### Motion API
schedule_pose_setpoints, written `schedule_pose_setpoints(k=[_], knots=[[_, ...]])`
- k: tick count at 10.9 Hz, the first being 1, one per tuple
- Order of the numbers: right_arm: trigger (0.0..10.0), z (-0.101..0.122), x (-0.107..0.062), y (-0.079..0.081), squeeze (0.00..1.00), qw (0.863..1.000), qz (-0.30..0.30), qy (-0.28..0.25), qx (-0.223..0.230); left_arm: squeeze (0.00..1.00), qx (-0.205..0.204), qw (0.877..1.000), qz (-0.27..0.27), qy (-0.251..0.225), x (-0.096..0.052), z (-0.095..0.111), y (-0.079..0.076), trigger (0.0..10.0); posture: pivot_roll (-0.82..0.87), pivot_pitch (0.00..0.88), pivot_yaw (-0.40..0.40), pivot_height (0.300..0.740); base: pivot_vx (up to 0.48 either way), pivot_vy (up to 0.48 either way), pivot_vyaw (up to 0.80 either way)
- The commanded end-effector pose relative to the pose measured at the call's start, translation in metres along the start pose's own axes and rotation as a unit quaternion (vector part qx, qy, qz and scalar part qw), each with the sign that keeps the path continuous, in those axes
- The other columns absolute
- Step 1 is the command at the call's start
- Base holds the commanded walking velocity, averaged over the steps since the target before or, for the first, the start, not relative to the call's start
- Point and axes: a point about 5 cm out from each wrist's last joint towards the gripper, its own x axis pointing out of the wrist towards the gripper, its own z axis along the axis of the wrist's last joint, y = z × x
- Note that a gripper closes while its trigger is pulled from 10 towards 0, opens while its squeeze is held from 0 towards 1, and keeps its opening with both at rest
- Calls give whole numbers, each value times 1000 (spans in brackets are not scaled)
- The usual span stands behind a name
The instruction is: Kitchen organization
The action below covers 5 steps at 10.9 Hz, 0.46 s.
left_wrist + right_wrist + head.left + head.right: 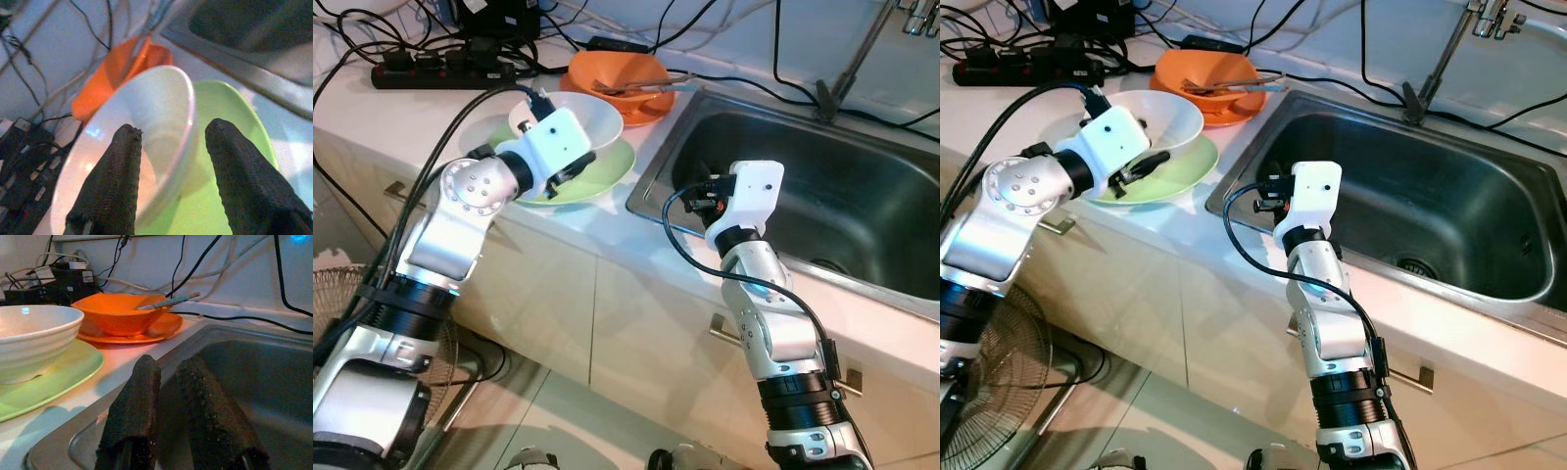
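A white bowl (597, 113) sits in a pale green plate (612, 176) on the counter, left of the sink (842, 186). My left gripper (171, 132) is open and straddles the bowl's near rim, with one finger (122, 166) inside the bowl and the other finger (234, 166) outside, over the plate. Behind them an orange bowl (612, 70) with utensils (641, 88) across it rests on an orange plate (651, 110). My right gripper (168, 364) hovers at the sink's left edge, its fingers close together with nothing between them.
A black power strip (440, 73) and tangled cables (372, 29) lie at the back of the counter. The faucet stem (857, 54) rises behind the sink. Cabinet fronts with handles (720, 328) run below the counter edge, and a floor fan (333, 289) stands at lower left.
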Motion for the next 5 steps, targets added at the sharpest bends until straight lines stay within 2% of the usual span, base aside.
schedule_pose_setpoints(k=[1,3,5], knots=[[10000,2,-1,-2,0,1000,-4,0,-2,0,33,999,-27,12,1,2,-1,10000,-26,47,-77,719,0,0,0],[10000,3,0,-1,0,1000,-3,-1,-1,0,70,995,-57,45,3,-2,-5,10000,-24,46,-78,719,0,0,0],[10000,3,0,-1,0,1000,-3,-1,-1,0,112,990,-64,63,8,-3,-8,10000,-25,42,-76,719,0,0,0]])
